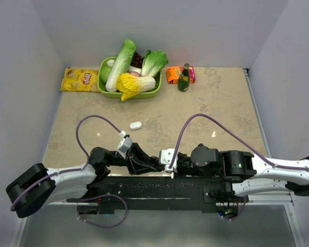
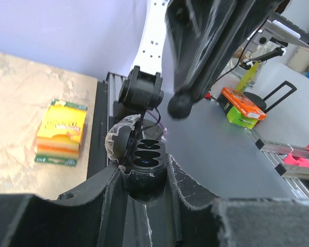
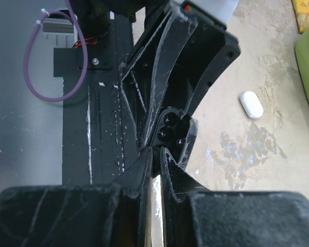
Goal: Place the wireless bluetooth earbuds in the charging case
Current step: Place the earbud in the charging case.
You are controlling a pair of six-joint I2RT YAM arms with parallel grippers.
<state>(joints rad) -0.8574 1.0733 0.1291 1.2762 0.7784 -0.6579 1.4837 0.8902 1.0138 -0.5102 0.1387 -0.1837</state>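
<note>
My left gripper (image 1: 146, 163) is shut on the open black charging case (image 2: 146, 163), lid (image 2: 118, 140) swung to the left; dark recesses show in its top. The case also shows in the right wrist view (image 3: 171, 129) just beyond my right fingertips. My right gripper (image 1: 168, 164) is nearly shut right above the case, pinching a small round black earbud (image 2: 181, 105) at its tips. In the right wrist view my right gripper (image 3: 157, 153) shows only a dark sliver between the tips. A white case (image 1: 136, 125) lies shut on the table (image 3: 251, 104). No white earbuds show.
A green basket (image 1: 153, 92) of vegetables, a yellow chip bag (image 1: 80, 80), a green bottle (image 1: 184, 78) and an orange packet (image 1: 173, 75) stand along the back. A yellow box (image 2: 60, 131) lies left of the case in the left wrist view.
</note>
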